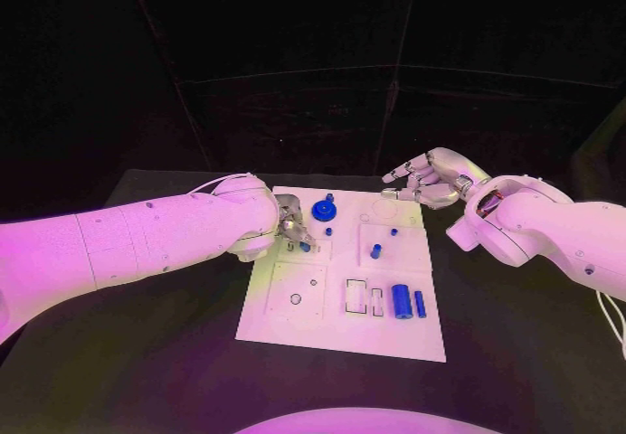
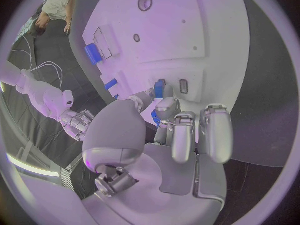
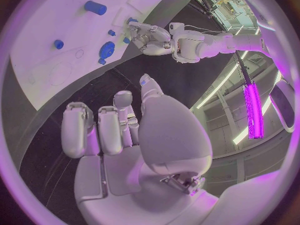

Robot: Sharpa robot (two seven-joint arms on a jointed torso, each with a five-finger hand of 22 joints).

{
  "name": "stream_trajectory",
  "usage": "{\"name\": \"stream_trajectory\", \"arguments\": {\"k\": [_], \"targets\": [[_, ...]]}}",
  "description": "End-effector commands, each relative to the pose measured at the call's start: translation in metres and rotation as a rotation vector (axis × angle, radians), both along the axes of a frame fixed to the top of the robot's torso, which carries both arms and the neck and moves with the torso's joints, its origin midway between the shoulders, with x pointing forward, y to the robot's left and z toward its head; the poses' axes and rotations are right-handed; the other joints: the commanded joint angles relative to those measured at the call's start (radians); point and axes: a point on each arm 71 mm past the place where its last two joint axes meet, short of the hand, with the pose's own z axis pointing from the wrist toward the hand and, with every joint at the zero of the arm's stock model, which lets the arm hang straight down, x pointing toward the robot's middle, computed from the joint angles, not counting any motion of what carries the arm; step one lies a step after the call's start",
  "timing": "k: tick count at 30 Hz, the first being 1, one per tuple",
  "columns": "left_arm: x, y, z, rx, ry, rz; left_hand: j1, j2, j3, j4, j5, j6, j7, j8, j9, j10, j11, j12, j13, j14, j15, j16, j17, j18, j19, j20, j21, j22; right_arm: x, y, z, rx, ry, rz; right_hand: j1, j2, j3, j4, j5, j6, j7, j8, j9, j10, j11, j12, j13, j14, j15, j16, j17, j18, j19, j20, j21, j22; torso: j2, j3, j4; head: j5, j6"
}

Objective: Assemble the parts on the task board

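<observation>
Two hands, one engaged — your left hand (image 1: 289, 228) pinches a small blue part (image 2: 159, 89) upright over the task board's (image 1: 342, 336) left slots; right hand (image 1: 424, 179) hovers empty, fingers apart, beyond the far corner.

A flat white rectangular task board (image 1: 342, 312) lies mid-table; small blue cylinders (image 1: 408, 301) lie near its front edge, a round blue gear (image 1: 324, 212) at its back.

The task board (image 1: 342, 325) lies in the middle of the desk (image 1: 522, 344). A round part (image 1: 324, 212) stands near the board's far edge. Two long parts (image 1: 408, 301) lie side by side near its right front corner, with a small part (image 1: 375, 251) behind them.
</observation>
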Motion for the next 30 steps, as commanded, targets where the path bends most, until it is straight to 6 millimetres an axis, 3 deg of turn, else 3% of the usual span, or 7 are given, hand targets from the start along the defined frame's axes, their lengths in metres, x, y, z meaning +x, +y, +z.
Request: {"name": "stream_trajectory", "arguments": {"k": [1,30], "targets": [[0.0017,-0.0004,0.0022,0.012,-0.060,-0.011,0.001,0.010,0.159,-0.150,0.003,-0.003,-0.006,0.003,0.000,0.006,-0.002,0.003,0.001,0.104,-0.003,0.003,0.263,-0.011,0.019,0.003,-0.001,0.026,0.0000,0.0012,0.0012,-0.001,-0.004,0.011,-0.007,0.003,-0.006,0.000,0.005,-0.001,-0.002,-0.001,0.001,0.007,-0.001,-0.005,-0.001,0.037,-0.002,-0.005,-0.001,0.015,-0.006,0.001,-0.003,0.008,0.001,-0.0002,-0.0006,0.000,0.001],[-0.0014,-0.0011,-0.0042,0.057,-0.010,-0.036,-0.003,0.009,0.166,-0.150,0.002,-0.003,-0.007,0.006,0.002,0.009,-0.003,0.006,0.003,0.104,-0.003,0.003,0.263,-0.011,0.020,0.003,0.000,0.027,0.0008,0.0024,0.0003,-0.005,0.002,0.017,-0.008,0.005,-0.008,0.000,0.006,0.000,-0.002,0.000,0.001,0.008,-0.001,-0.003,0.000,0.037,-0.002,-0.005,-0.001,0.015,-0.006,0.001,-0.003,0.007,0.001,0.0006,-0.0008,0.000,-0.005]]}}
